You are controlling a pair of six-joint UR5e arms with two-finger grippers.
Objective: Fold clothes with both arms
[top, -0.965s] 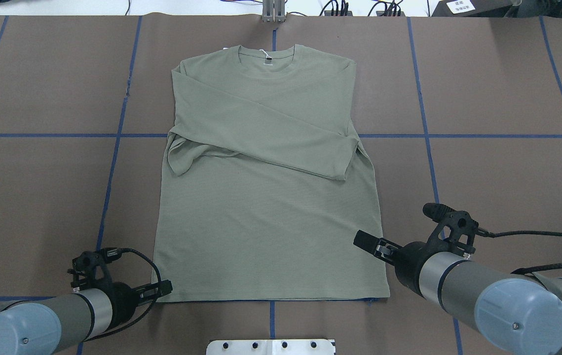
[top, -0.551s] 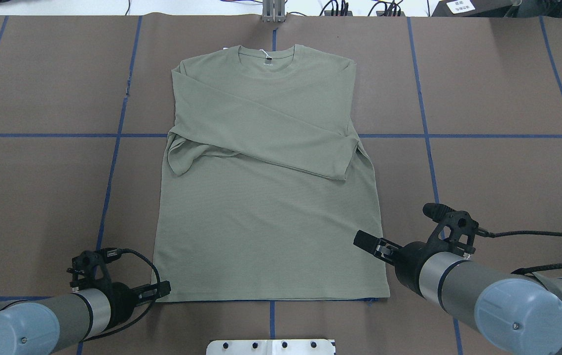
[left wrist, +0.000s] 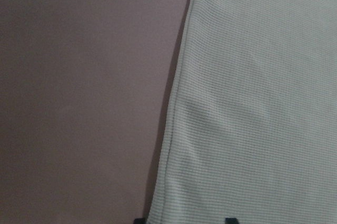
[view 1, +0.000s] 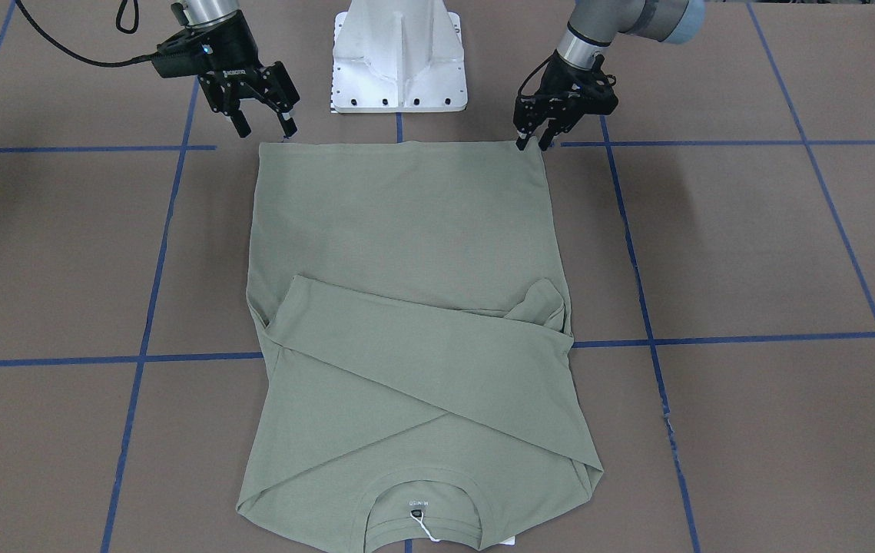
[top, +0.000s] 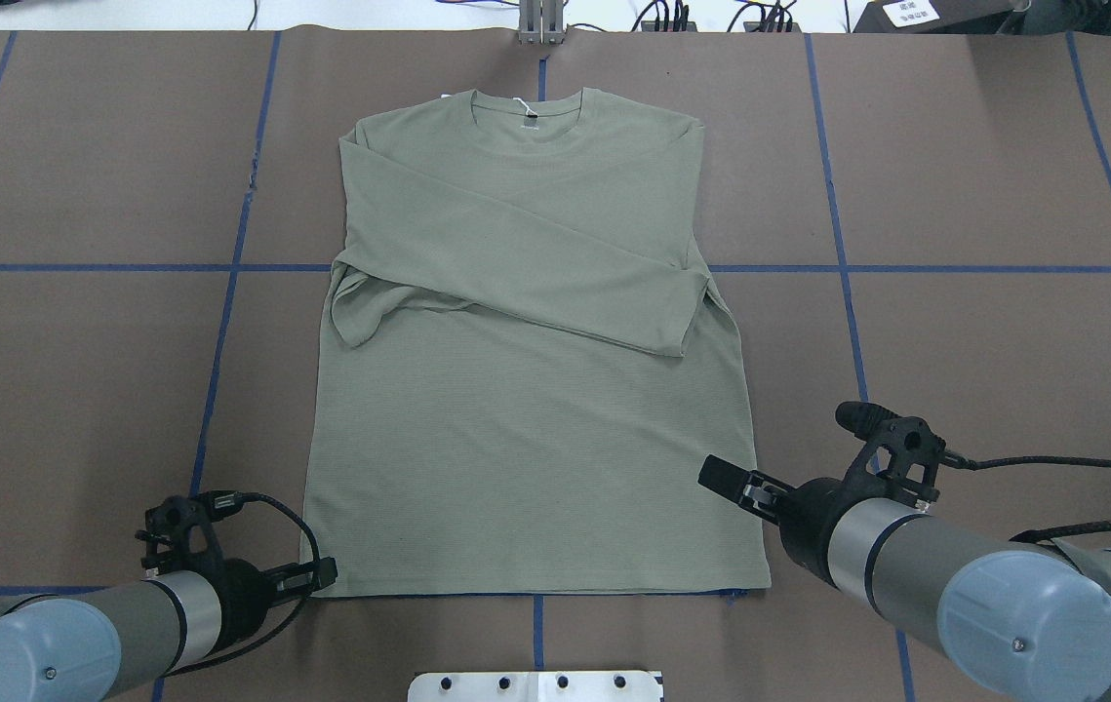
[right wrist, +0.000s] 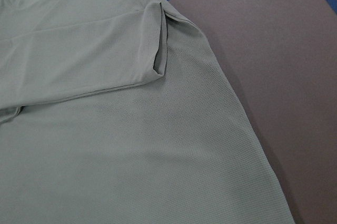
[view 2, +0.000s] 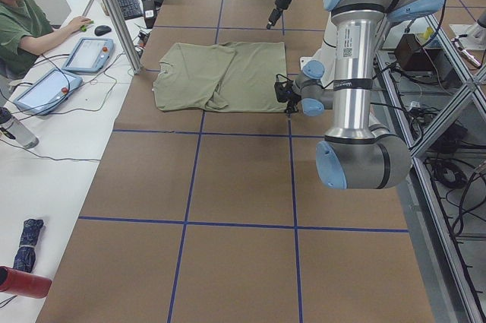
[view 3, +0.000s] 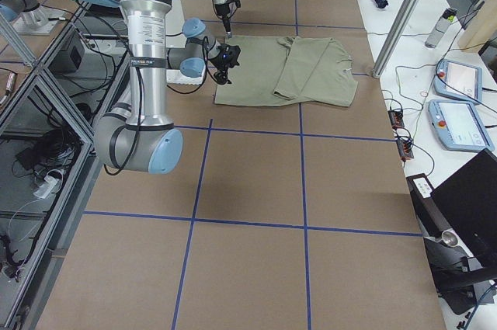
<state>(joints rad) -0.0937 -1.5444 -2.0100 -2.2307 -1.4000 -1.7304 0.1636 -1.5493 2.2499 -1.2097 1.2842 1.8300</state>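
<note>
The sage-green shirt (top: 526,439) lies flat on the table, collar (top: 528,115) at the far end, both sleeves folded across the chest. It also shows in the front view (view 1: 406,230). My left gripper (top: 321,573) is low at the hem's left corner, also seen in the front view (view 1: 533,142). It is open, and its fingertips (left wrist: 139,220) straddle the shirt's side edge (left wrist: 174,108). My right gripper (view 1: 264,127) is open and empty, raised above the hem's right corner. In the overhead view the right gripper (top: 726,480) hangs over the shirt's right edge.
The table has a brown cover (top: 984,351) with blue tape lines. The white pedestal base (view 1: 399,54) stands at the near edge between the arms. An operator (view 2: 23,19) sits at a side desk with tablets.
My left gripper has stayed in place at the hem's left corner. The right arm and the shirt have not moved.
</note>
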